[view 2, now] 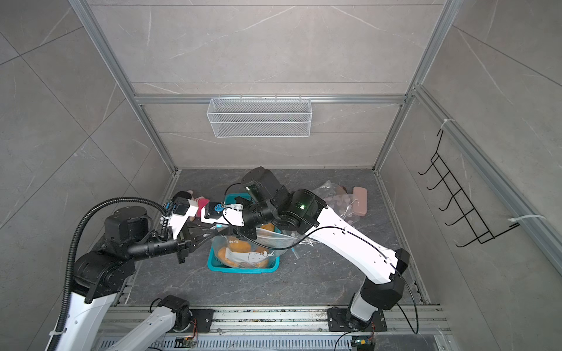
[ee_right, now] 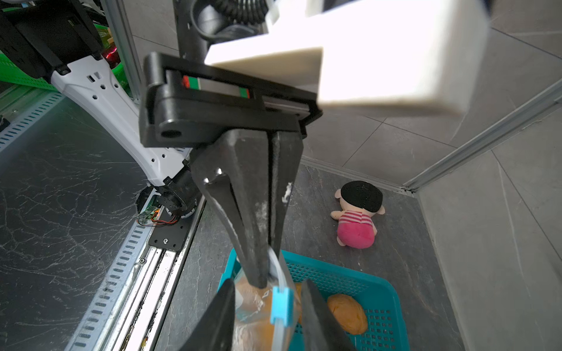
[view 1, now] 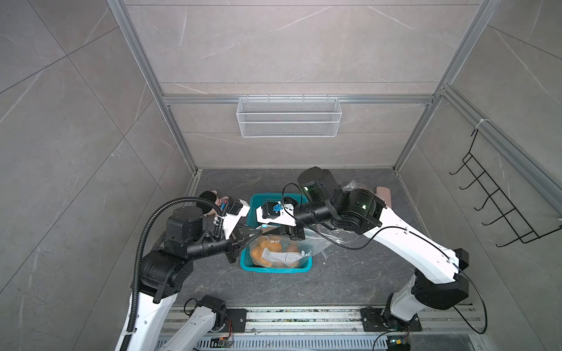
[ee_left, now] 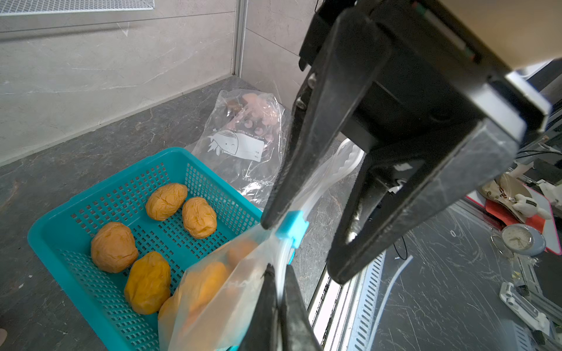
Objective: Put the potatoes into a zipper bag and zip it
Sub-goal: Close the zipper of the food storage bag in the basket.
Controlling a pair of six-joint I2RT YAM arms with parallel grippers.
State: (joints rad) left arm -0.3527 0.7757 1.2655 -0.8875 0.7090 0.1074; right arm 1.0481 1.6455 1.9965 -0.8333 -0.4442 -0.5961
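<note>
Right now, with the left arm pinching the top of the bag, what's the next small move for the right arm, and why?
Probably close the right claw onto the blue slider. Its jaws straddle the slider without pinching it yet, while the left claw is shut on the zipper bag rim beside it, steadying the track.

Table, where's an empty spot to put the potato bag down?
Bare dark stone tabletop lies between the teal plastic basket and the metal front rail. To either side of the basket it's crowded: pink plush doll, another clear filled bag.
</note>
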